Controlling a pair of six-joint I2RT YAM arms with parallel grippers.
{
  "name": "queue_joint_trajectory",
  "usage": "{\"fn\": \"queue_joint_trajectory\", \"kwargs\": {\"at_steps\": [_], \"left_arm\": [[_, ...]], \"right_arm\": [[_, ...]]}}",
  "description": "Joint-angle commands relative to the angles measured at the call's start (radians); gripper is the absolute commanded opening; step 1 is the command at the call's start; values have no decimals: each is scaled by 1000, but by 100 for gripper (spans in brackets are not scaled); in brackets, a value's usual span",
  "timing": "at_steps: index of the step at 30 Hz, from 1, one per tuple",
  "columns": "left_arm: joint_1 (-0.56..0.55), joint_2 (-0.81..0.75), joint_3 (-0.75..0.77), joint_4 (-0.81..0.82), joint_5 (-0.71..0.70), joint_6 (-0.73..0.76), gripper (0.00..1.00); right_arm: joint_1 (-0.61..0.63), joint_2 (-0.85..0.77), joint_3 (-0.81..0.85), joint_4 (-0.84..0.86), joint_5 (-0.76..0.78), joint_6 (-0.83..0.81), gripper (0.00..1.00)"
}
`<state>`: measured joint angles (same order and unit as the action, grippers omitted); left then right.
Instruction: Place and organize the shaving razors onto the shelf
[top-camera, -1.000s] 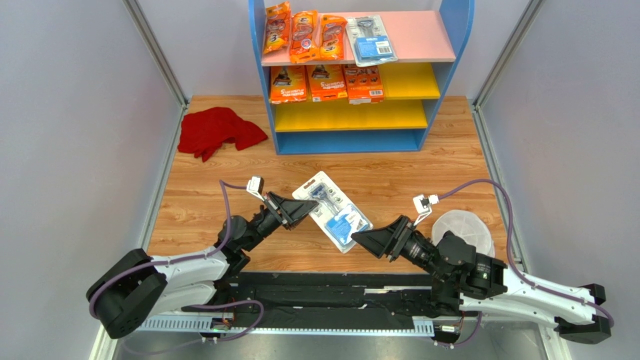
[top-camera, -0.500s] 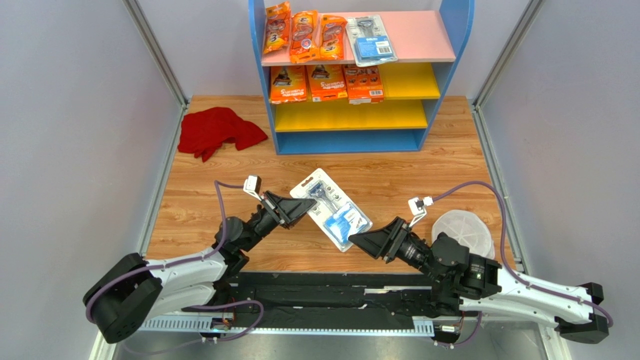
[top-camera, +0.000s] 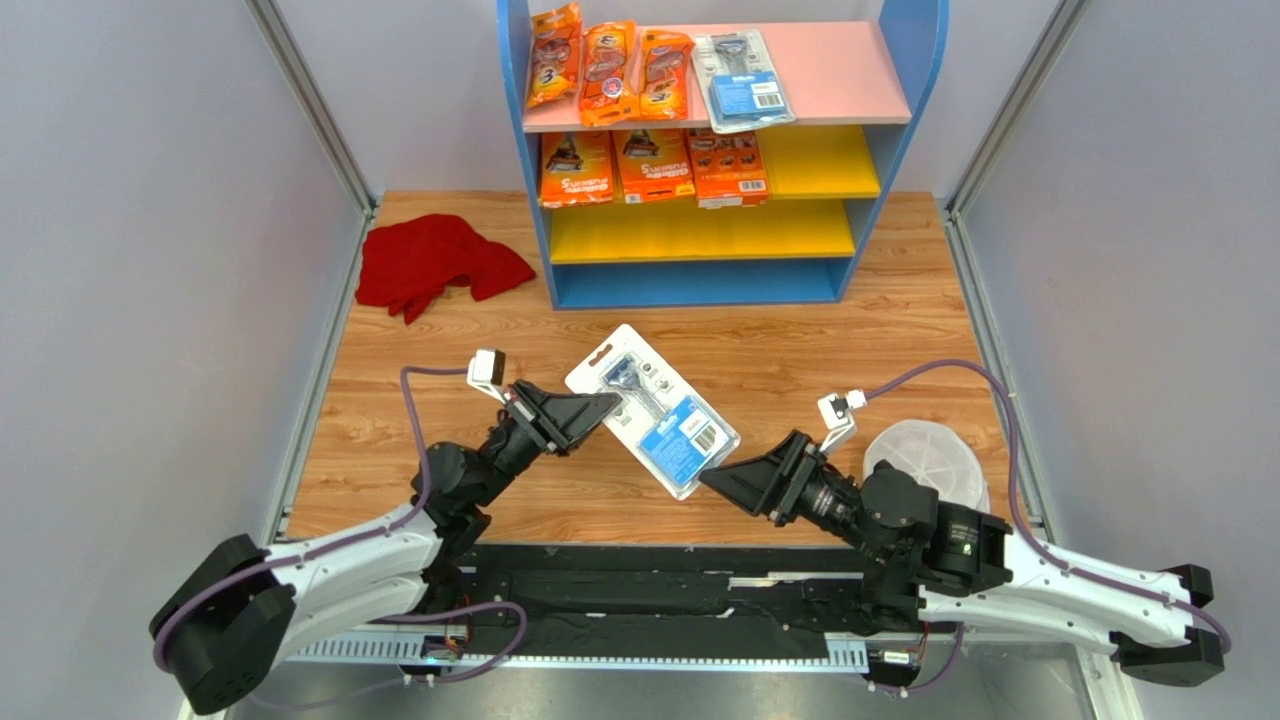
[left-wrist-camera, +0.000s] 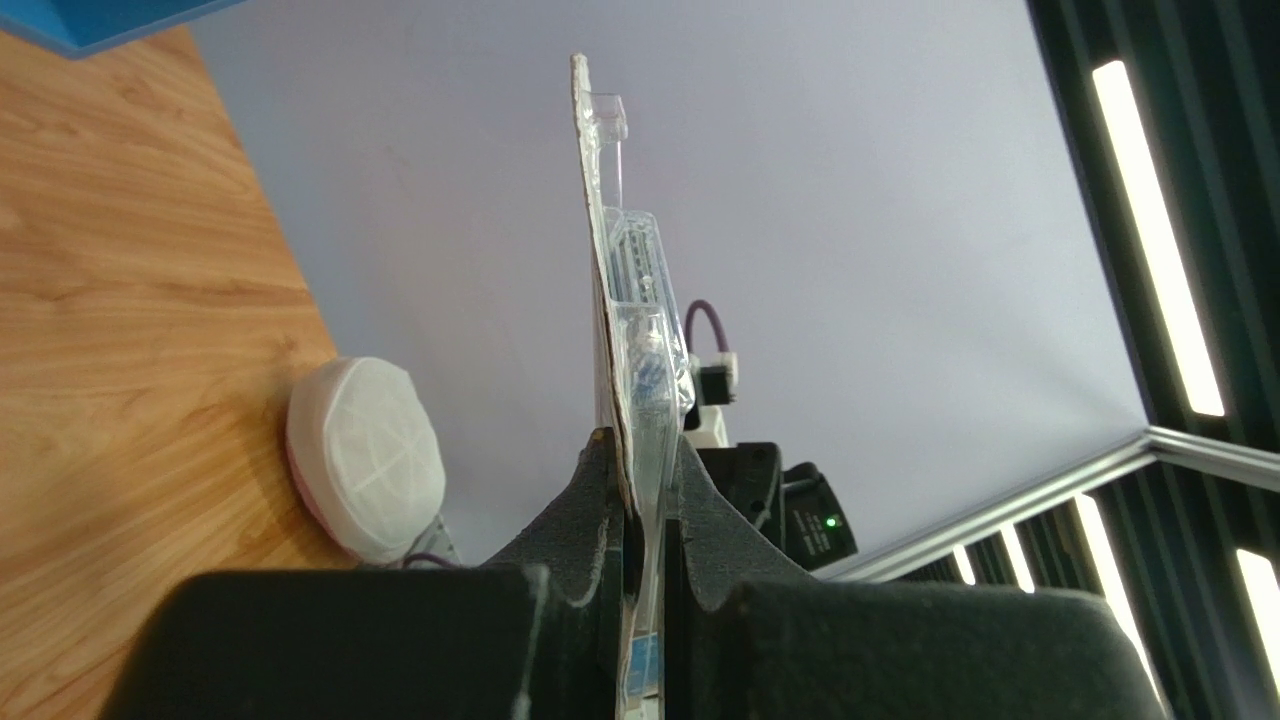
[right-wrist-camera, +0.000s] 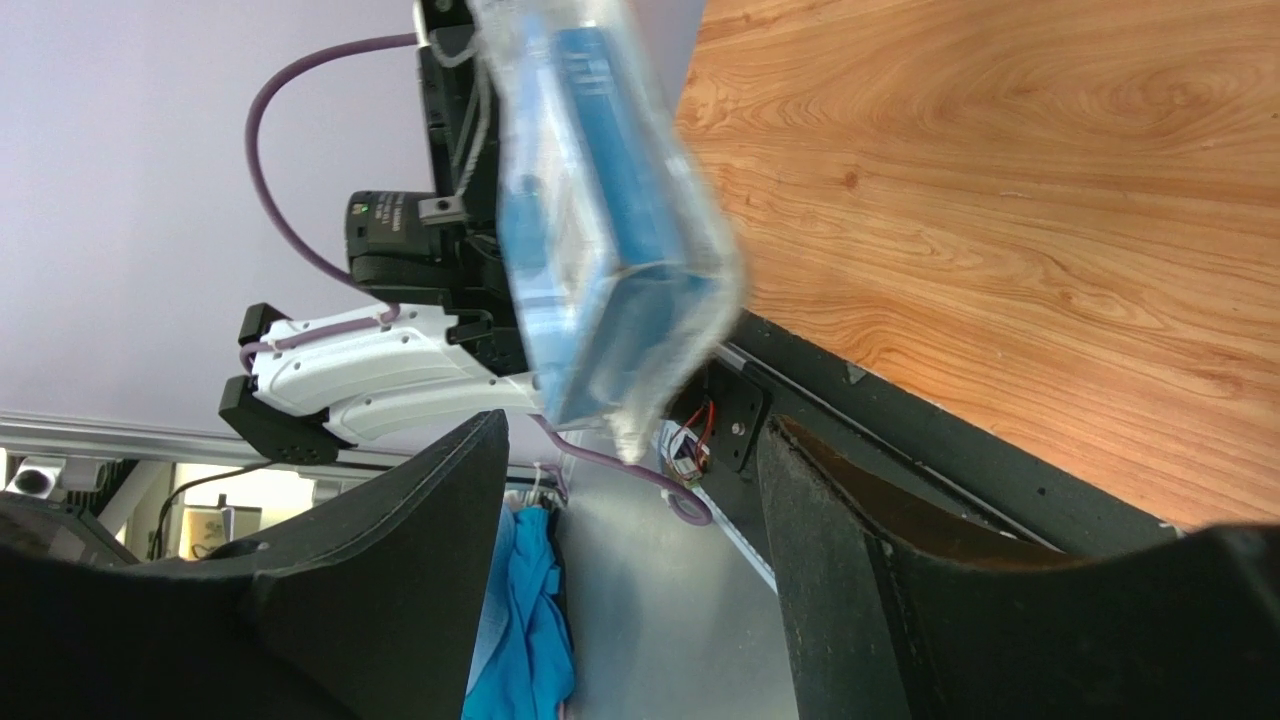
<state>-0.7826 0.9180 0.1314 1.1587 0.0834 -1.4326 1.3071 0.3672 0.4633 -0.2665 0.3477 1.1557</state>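
A grey-blue blister card with one shaving razor (top-camera: 655, 410) hangs above the table's middle, and my left gripper (top-camera: 601, 408) is shut on its left edge. The left wrist view shows that card (left-wrist-camera: 621, 285) edge-on, pinched between the fingers (left-wrist-camera: 594, 488). My right gripper (top-camera: 718, 480) stands open just beside the card's lower right corner, with nothing between its jaws. From the right wrist the card (right-wrist-camera: 601, 225) floats ahead of the open right gripper (right-wrist-camera: 631, 450). The shelf (top-camera: 909, 90) holds orange razor bags (top-camera: 609, 68), a blister card (top-camera: 744, 78) and orange boxes (top-camera: 654, 165).
A red cloth (top-camera: 439, 263) lies crumpled at the table's left, next to the shelf's base. A round white lidded dish (top-camera: 929, 462) sits at the right, close to my right arm, and the left wrist camera also catches that dish (left-wrist-camera: 365, 458).
My left gripper has carried the blister card a little up and to the left, higher off the table. The right gripper's jaws narrowed slightly and it stayed almost in place.
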Motion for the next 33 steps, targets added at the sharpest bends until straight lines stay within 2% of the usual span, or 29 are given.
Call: {"fn": "queue_joint_trajectory", "kwargs": {"at_steps": [1, 5, 7, 12, 20, 23, 27, 30, 33], "left_arm": [[2, -99, 20, 0, -14, 44, 0], [2, -151, 34, -71, -5, 57, 0], [2, -160, 39, -85, 1, 57, 0], [2, -137, 34, -60, 7, 43, 0], [2, -65, 39, 27, 39, 17, 0], [2, -41, 33, 64, 42, 5, 0], [2, -33, 28, 73, 39, 3, 0], [2, -41, 24, 67, 41, 4, 0], [2, -54, 20, 52, 39, 8, 0]], "right_arm": [[4, -5, 40, -74, 31, 13, 66], [4, -31, -24, 25, 31, -1, 66], [4, -40, -58, 127, 19, -33, 66], [4, -21, -61, 243, -7, -100, 67], [4, 33, -74, 320, -7, -122, 65], [4, 48, -80, 345, -7, -116, 54], [4, 64, -74, 336, -9, -105, 15], [4, 61, -69, 314, -3, -99, 1], [4, 49, -69, 300, 7, -97, 0]]}}
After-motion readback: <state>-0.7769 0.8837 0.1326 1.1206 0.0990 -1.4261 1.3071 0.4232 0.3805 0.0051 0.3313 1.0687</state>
